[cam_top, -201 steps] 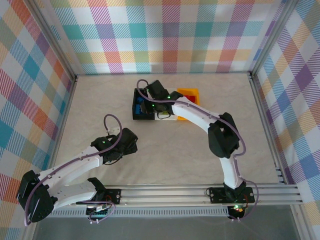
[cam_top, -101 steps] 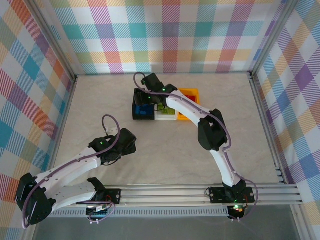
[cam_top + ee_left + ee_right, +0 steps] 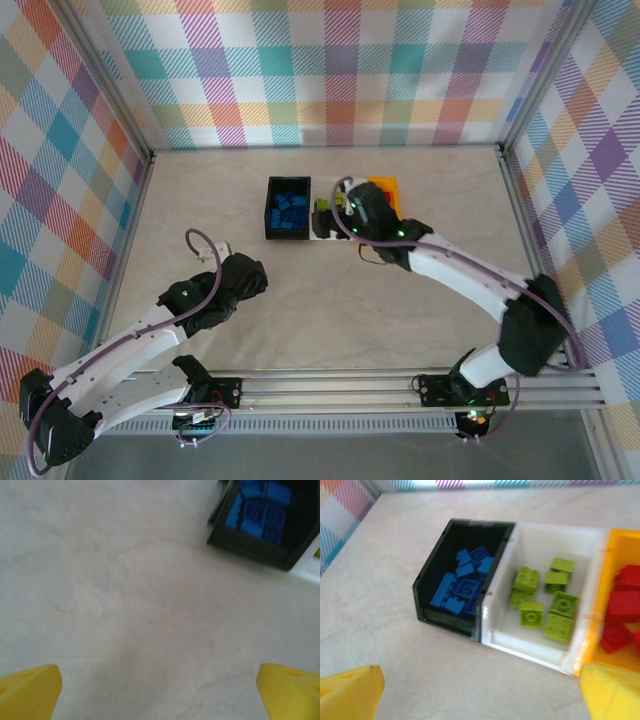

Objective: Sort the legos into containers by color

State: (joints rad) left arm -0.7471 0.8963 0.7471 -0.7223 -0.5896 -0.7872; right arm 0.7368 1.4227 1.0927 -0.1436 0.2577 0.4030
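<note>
A second ago my right arm was stretched out over the black rectangular plastic bin point(image 3: 447, 623). Now it has pulled back to the near side of the clear white plastic bin point(image 3: 520, 650), and the black bin's whole opening is uncovered again. The right gripper point(image 3: 480, 695) hangs just short of the clear bin with its yellow fingers point(image 3: 350, 690) spread wide and nothing between them.

From the right wrist view I can check all three containers against the clear bin. The black bin touches its left wall and holds a heap of small blue studded bricks point(image 3: 462, 587). The clear bin itself holds the lime green studded bricks point(image 3: 532, 614). The orange plastic bin point(image 3: 612, 555) touches its right wall and holds the red studded bricks point(image 3: 622, 605). I see no colour in the wrong bin.

The left gripper point(image 3: 160, 692) sits well to the near left of the clear bin over bare pale worktop point(image 3: 200, 220). Its fingers point(image 3: 290, 690) are also spread and empty, and that arm has risen a little.

I see no loose brick on the worktop from above. I judge that the retreat followed a last drop into the black bin, and that the sort is finished or nearly so
</note>
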